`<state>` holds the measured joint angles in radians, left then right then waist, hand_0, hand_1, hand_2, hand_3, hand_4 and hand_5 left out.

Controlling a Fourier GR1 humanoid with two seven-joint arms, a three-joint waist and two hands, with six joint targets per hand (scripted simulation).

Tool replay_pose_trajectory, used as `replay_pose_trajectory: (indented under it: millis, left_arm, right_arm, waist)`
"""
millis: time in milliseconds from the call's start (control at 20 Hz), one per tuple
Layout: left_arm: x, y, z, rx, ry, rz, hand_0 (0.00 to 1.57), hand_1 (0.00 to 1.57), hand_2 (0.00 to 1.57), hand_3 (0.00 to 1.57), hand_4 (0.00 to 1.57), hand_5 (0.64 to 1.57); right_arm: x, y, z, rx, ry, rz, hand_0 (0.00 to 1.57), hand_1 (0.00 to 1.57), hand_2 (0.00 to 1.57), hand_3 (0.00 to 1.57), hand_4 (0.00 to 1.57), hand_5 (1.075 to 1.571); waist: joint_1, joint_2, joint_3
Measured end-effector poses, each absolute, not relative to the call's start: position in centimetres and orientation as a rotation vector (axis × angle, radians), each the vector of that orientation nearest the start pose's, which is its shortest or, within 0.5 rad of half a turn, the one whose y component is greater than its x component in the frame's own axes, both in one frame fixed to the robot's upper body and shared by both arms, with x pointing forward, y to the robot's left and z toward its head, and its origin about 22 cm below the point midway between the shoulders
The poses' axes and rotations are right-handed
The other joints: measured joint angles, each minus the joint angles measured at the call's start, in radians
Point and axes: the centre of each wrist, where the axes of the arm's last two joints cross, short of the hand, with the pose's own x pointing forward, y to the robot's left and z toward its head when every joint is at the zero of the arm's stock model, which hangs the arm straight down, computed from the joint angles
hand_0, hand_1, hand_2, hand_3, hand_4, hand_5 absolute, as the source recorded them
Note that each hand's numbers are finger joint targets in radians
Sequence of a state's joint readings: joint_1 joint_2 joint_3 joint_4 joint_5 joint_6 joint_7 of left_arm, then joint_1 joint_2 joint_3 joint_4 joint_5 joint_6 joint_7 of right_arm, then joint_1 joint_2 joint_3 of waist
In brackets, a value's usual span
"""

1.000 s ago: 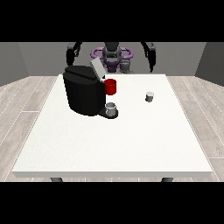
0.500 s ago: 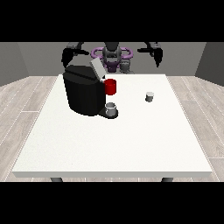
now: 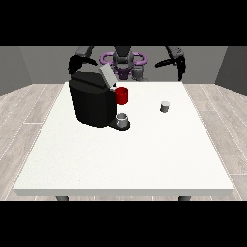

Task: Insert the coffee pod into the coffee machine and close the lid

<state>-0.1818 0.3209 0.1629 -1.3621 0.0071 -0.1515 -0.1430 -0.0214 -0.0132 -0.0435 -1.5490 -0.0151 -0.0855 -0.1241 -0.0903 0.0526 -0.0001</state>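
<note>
The black hand at the view's right [image 3: 177,62] hangs in the air above the far right corner of the large white desk [image 3: 125,159], holding nothing; whether its fingers are straight or curled I cannot tell. The black hand at the view's left [image 3: 76,63] is raised above the far left edge, behind the top of the machine, also holding nothing, and its fingers cannot be read either.

The task's thing, a small grey cylindrical coffee pod [image 3: 165,106], stands upright on the desk, right of centre and towards the far edge, well apart from both hands. The bulky black coffee machine [image 3: 93,101] sits near the far left corner with its grey lid [image 3: 106,75] tilted open. A red cylindrical part [image 3: 122,95] juts from its front, above a small grey cup [image 3: 122,120] on the base.

The step in hand looks like the reach for the pod. The hand at the view's right is the nearer one, so it should come down over the pod and close on its sides. Keeping the pod upright matters, since it is small and light and probably tips easily. The open lid leaves the slot free for the later insertion.
</note>
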Motion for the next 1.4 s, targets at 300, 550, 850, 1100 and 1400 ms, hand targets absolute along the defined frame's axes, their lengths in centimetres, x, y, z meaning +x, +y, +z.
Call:
replay_pose_trajectory:
  millis: [300,550,850,1100,1400]
  left_arm:
    - [30.8,35.8,3.8,0.229,-1.600,-0.273,0.00,0.00,0.00,0.00,0.00,1.571]
    - [32.6,36.7,3.9,0.264,-1.552,-0.284,0.00,0.00,0.00,0.00,0.00,1.571]
    - [34.0,38.3,4.1,0.322,-1.516,-0.308,0.00,0.00,0.00,0.00,0.00,1.571]
    - [34.5,38.4,3.5,0.365,-1.464,-0.380,0.00,0.00,0.20,0.00,0.00,1.571]
    - [35.3,36.7,2.0,0.401,-1.417,-0.452,0.65,0.65,0.72,0.35,0.00,1.571]
  right_arm:
    - [25.6,-22.8,1.3,-0.063,-1.722,-0.062,0.00,0.00,0.00,0.00,0.28,1.571]
    - [26.7,-22.0,2.6,-0.048,-1.746,-0.045,0.00,0.00,0.00,0.00,0.35,1.571]
    - [27.7,-21.8,3.5,-0.054,-1.754,-0.037,0.00,0.00,0.00,0.00,0.37,1.571]
    - [27.8,-21.6,2.8,-0.081,-1.735,-0.013,0.00,0.00,0.00,0.00,0.42,1.571]
    - [28.8,-21.7,2.3,-0.116,-1.695,-0.024,0.00,0.00,0.00,0.00,0.39,1.571]
  waist:
    - [-0.037,0.051,-0.0002]
    - [-0.056,0.101,-0.0001]
    - [-0.068,0.160,-0.0004]
    - [-0.065,0.171,-0.0002]
    - [-0.048,0.158,-0.0001]
